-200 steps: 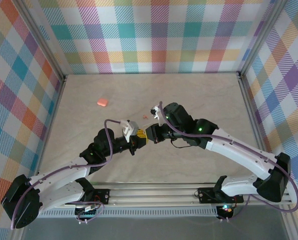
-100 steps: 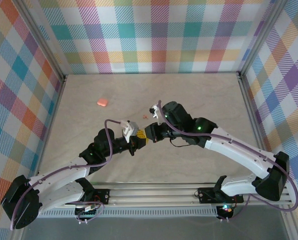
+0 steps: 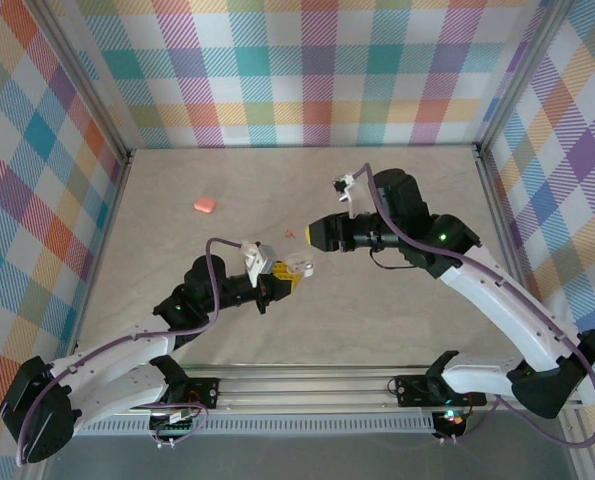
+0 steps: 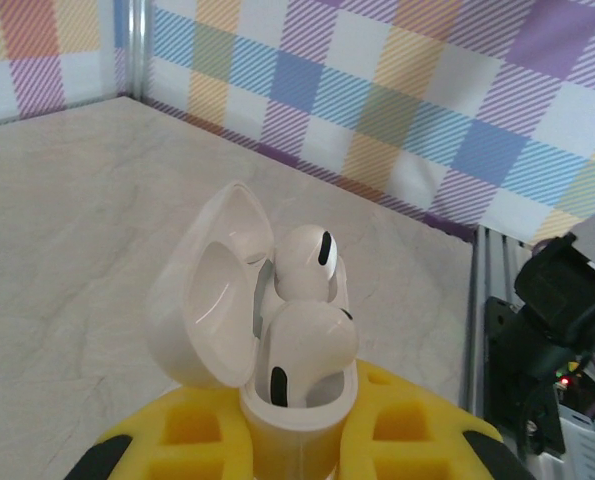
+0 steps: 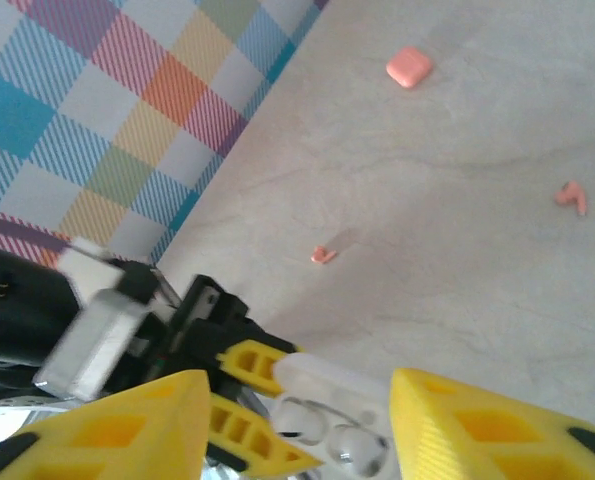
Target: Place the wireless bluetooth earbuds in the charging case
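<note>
My left gripper [image 4: 297, 445] is shut on the base of an open white charging case [image 4: 209, 305], held above the table with its lid swung to the left. Two glossy white earbuds [image 4: 305, 262] sit in its wells, and the nearer one [image 4: 302, 345] bulges over the rim. In the top view the case [image 3: 297, 267] sits at the left gripper's tip [image 3: 279, 280]. My right gripper [image 3: 317, 232] hangs just up and right of it, open and holding nothing. The right wrist view shows its open jaws [image 5: 299, 388] above the case [image 5: 327, 385]. Two salmon-pink earbuds [image 5: 323, 255] [image 5: 571, 197] lie on the table.
A closed pink case [image 3: 204, 205] lies on the table at the back left, also in the right wrist view [image 5: 409, 67]. One pink earbud [image 3: 290, 234] lies just left of the right gripper's tip. Plaid walls and metal rails [image 3: 497, 200] bound the table.
The right gripper has opened and drawn back up and to the right, away from the white case. The left gripper still holds the case, about where it was.
</note>
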Robot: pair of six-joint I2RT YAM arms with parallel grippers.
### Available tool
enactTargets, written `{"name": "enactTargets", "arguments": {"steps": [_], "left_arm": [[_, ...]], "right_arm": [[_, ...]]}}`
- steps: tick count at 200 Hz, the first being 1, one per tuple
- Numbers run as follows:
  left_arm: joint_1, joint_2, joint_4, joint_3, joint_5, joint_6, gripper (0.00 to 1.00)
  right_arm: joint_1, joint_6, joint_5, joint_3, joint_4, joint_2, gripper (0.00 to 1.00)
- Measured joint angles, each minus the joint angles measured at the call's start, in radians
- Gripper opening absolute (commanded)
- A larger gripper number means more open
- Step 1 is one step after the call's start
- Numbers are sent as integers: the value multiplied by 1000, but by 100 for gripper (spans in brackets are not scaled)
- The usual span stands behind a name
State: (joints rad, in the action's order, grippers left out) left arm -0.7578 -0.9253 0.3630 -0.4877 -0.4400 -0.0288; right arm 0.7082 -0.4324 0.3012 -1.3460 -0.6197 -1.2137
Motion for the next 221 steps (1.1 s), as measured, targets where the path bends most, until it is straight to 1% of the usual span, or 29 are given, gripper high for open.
{"name": "enactTargets", "arguments": {"steps": [30,44,56,95,120,160,206,221], "left_arm": [[0,-15,-32,-57,-65,7,0],[0,-40,-45,-91,-99,10,0],[0,-65,-52,-114,-124,11,0],[0,-131,-60,-142,-172,10,0],[0,-158,-63,-145,-181,9,0],[0,-182,-63,-148,-197,-2,0],[0,-190,-33,-148,-177,-14,0],[0,-190,-21,-148,-175,-19,0]], "right_arm": [[-82,7,140,82,3,0,63],[-94,13,200,101,6,-3,67],[-95,22,244,106,13,-6,68],[-95,31,370,106,43,-45,67],[-97,32,441,106,53,-72,66],[-100,43,519,107,55,-82,63],[-100,47,595,107,58,-64,62],[-100,51,599,106,51,-47,63]]}}
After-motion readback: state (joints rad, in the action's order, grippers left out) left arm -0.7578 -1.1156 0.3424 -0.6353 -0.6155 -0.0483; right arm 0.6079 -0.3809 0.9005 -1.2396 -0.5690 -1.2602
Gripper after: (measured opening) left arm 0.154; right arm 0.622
